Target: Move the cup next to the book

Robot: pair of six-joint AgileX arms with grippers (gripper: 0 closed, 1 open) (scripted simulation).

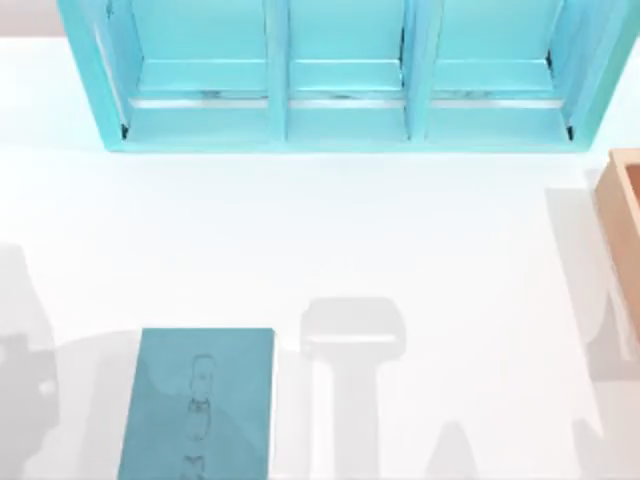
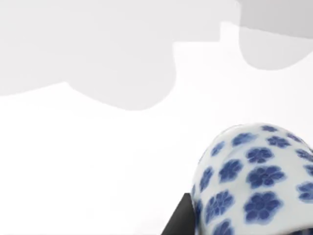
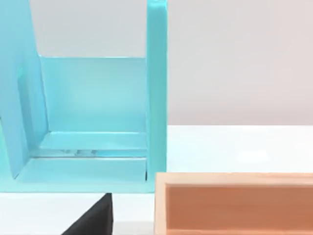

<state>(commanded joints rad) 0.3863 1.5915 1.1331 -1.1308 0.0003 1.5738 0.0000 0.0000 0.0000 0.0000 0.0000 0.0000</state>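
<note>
- While the book (image 1: 200,405) lay flat on the white table (image 1: 320,240) at the near left of the top view, the cup (image 2: 254,181) sat large and close before the left wrist camera, over bare table.
- A dark part at the cup's side was perhaps a finger of the left pincer; I could not tell how far that pincer was open or whether it had hold of the cup.
- At the table's far edge stood a light-blue shelf unit (image 1: 340,75), with a wooden box (image 1: 622,215) at the right edge.
- For the right pincer, its opening could not be told; its wrist view faced the shelf unit (image 3: 93,112) and the box (image 3: 234,203).
</note>
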